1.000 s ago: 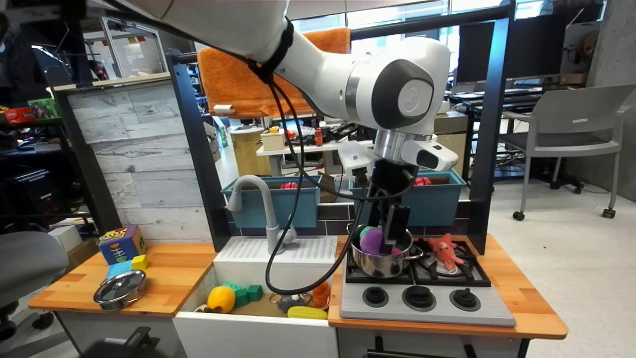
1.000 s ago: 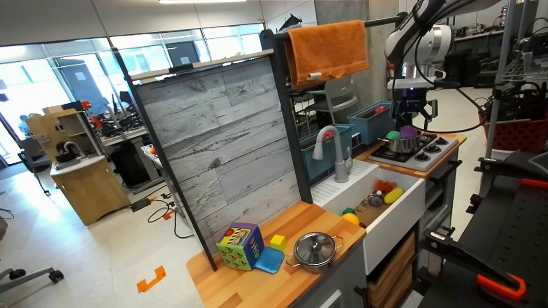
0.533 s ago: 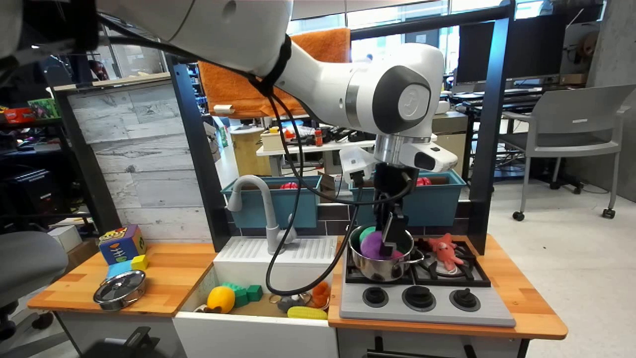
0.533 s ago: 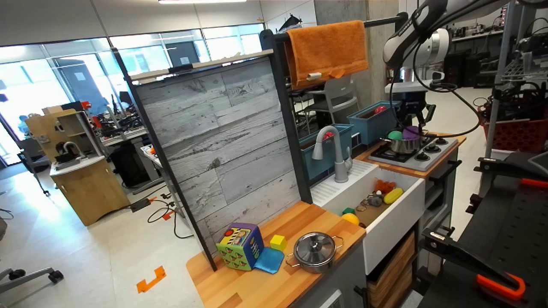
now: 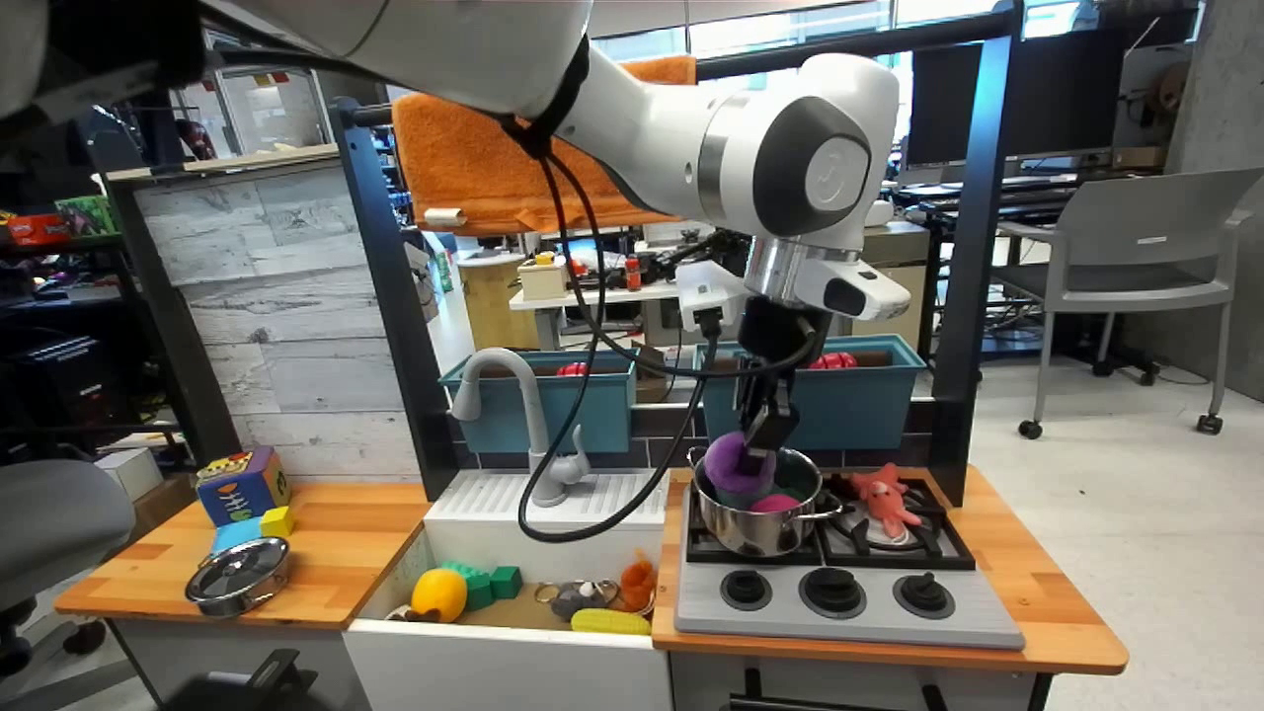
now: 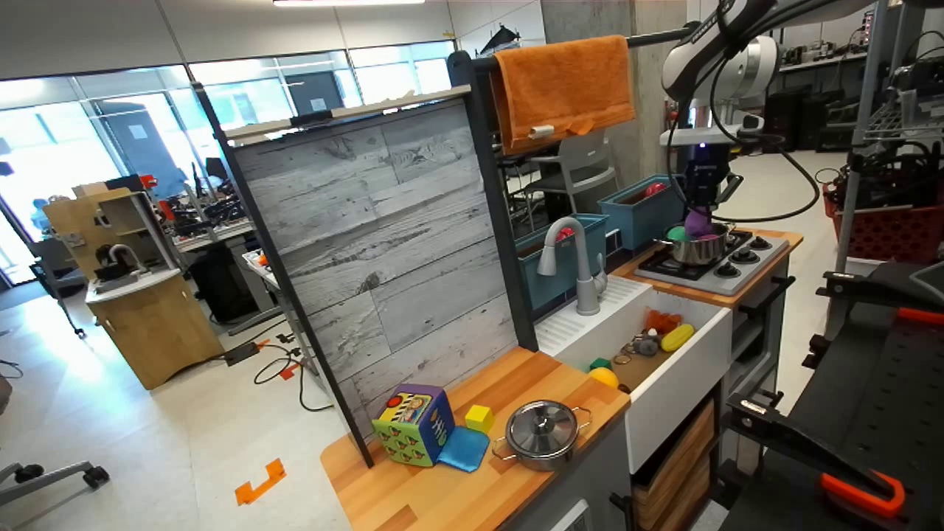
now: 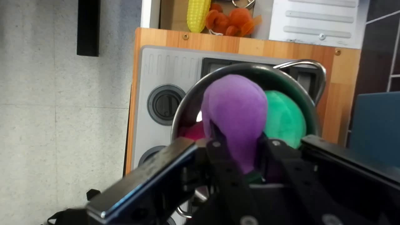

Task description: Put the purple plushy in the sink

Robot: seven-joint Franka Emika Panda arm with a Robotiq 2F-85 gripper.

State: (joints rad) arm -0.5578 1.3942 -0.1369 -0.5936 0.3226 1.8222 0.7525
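Observation:
The purple plushy is pinched between the two fingers of my gripper, its soft body bulging out past them. In an exterior view the plushy sits raised at the steel pot's left rim, its lower part still overlapping the pot opening. My gripper comes down on it from above, slightly tilted. To the left lies the white sink, with several toys in its basin; the sink shows in both exterior views. Only part of the sink enters the wrist view at the top.
The steel pot stands on the stove, holding a green ball and a pink item. A coral starfish toy lies on the other burner. A grey faucet arches over the sink. The arm's black cable hangs in a loop.
My gripper dipped toward the pot, its jaws closed on the purple plushy, and it has risen again. The plushy has come up and shifted a little left, squeezed out of shape.

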